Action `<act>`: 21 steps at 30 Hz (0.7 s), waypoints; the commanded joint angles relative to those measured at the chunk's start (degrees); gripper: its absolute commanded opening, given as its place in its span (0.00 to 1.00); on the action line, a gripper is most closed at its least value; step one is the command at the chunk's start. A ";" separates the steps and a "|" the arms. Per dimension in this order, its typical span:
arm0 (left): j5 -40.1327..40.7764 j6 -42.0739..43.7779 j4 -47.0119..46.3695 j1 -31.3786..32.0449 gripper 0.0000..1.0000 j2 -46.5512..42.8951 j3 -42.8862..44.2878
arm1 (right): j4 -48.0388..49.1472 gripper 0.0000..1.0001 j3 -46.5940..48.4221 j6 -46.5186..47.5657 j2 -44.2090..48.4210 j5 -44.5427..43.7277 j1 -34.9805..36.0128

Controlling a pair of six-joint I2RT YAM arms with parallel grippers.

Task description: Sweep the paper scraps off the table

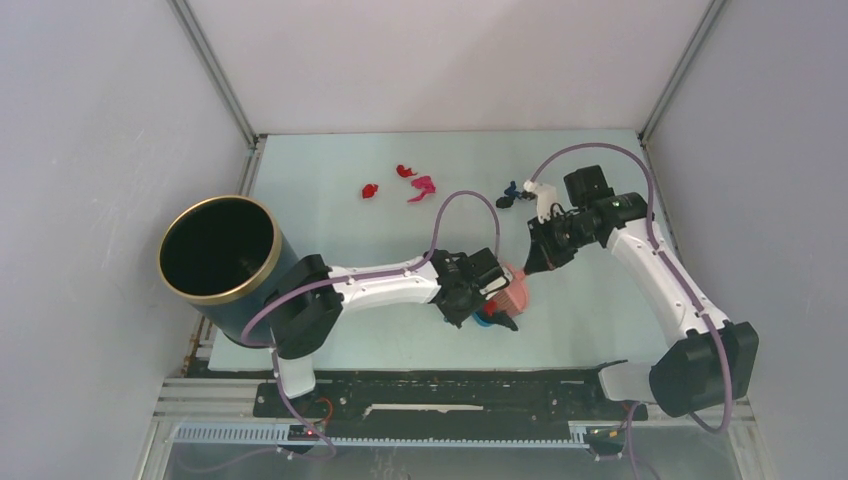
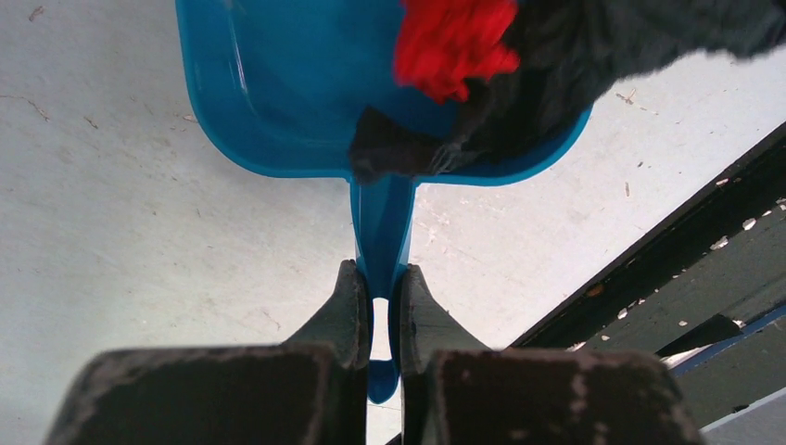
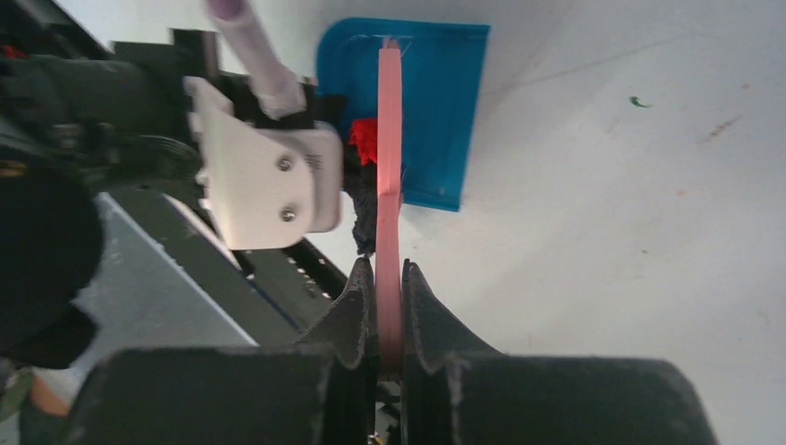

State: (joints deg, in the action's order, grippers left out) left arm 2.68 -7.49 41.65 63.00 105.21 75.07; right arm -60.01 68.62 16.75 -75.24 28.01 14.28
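Some paper scraps (image 2: 452,42) sit in the dustpan (image 2: 278,102), left gripper (image 2: 378,283) clamped on its handle; right gripper (image 3: 389,278) pinches the brush (image 3: 390,120); more wait at eleven o'clock across the table (image 1: 590,300).

The blue dustpan (image 2: 278,93) runs off the left wrist view's top edge, its red and black paper scraps (image 2: 454,42) blurred.

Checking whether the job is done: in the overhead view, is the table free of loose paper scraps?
No: red, pink and blue paper scraps lie loose on the far part of the table.
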 commanded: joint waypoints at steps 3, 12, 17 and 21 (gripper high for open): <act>-0.91 0.49 -0.22 -0.34 0.00 -1.27 0.40 | -0.72 0.00 6.87 -4.54 -1.98 3.66 -0.30; -0.58 -1.16 -4.01 -1.39 0.00 -3.81 -1.47 | -5.88 0.00 26.74 1.28 -12.72 -4.30 -7.65; -1.20 -2.44 -3.86 -3.87 0.00 -3.15 -0.99 | -1.97 0.00 37.38 4.49 -21.80 -15.96 -7.34; -2.03 -2.65 -3.43 -5.12 0.00 -2.77 -0.83 | 7.79 0.00 40.37 7.98 -28.59 -28.37 -4.40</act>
State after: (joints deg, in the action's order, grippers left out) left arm 1.78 -8.95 38.65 59.16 104.09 73.56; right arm -60.95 105.45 20.12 -98.89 12.56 7.07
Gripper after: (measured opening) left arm 0.069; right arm 0.076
